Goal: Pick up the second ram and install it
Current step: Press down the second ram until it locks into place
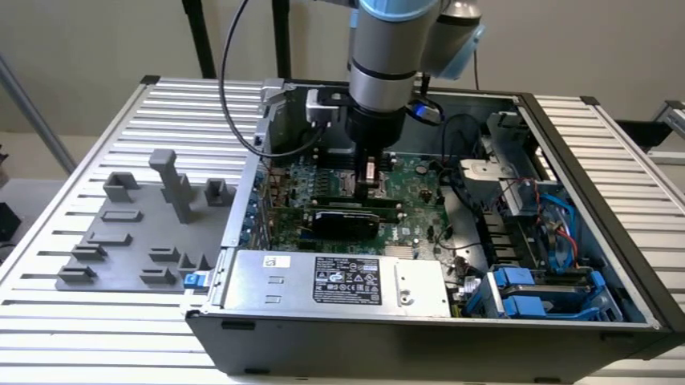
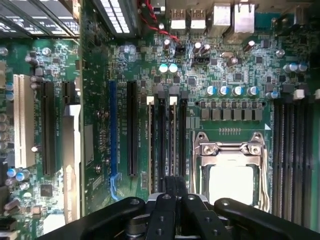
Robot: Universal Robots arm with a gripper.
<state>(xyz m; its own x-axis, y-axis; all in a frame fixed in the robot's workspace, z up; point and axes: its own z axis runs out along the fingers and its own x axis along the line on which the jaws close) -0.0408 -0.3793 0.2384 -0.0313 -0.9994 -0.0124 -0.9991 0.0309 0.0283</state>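
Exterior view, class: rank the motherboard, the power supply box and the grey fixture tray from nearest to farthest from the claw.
1. Motherboard, directly beneath the claw.
2. Power supply box, at the case's front edge.
3. Grey fixture tray, outside the case, at the exterior view's left.

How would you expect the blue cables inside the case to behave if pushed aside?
The blue cables are thin and loosely curved, so they would probably flex easily and spring partly back. They look light, but their ends seem plugged in, so a hard push might strain a connector.
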